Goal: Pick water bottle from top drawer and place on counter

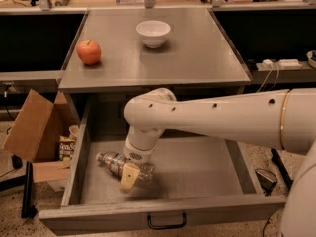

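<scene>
From here I count one counter point(197, 53), and I place everything against it. One top drawer point(98, 220) stands pulled out from under the counter's front edge, with a single dark loop handle point(167, 222) at the middle of its front panel.

One water bottle point(114, 164) lies on its side on the drawer floor, below and forward of the left half of the counter, its white cap pointing away to the counter's left side.

My one arm point(222, 117) comes in from the counter's right, passes under the front edge and bends down into the drawer. Its one tool point(130, 176) sits right at the bottle, over the clear end opposite the cap. I cannot tell how far the tool is open, or whether it has any hold of the bottle; the bottle looks to be resting on the drawer floor.

On the counter itself I count two things: one red apple point(89, 52) near its left edge and one white bowl point(153, 32) toward the back, about mid-width, well apart from each other.

One open cardboard box point(32, 127) sits low down beside the counter's left side.
</scene>
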